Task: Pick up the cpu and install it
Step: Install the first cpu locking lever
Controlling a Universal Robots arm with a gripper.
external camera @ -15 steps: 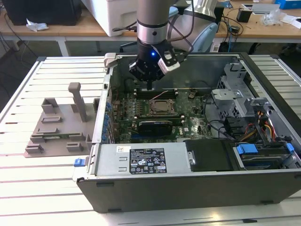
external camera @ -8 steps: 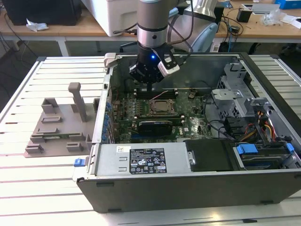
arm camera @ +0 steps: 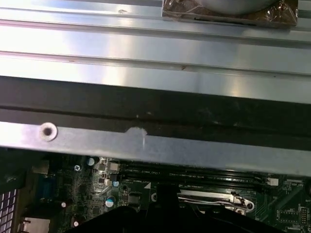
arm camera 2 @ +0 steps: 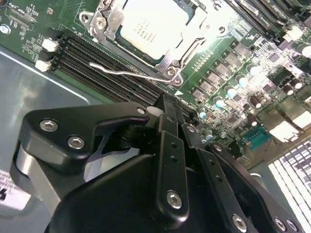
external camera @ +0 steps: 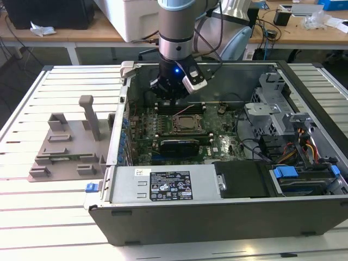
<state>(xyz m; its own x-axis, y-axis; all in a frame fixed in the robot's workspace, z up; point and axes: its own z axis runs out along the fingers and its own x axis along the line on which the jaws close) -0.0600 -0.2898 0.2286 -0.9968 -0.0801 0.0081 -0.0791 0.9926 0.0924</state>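
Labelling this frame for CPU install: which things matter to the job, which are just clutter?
Job:
- silvery-white square cpu, sitting in the socket
- metal-framed motherboard socket
- thin wire latch lever
- black gripper above the memory slots beside the socket

Lying about:
- grey plastic tray outside the case
- black drive bay with blue tabs
- labelled grey power supply

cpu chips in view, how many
1: the cpu sits in the motherboard socket in the second wrist view, beyond the tool. Others may be hidden.
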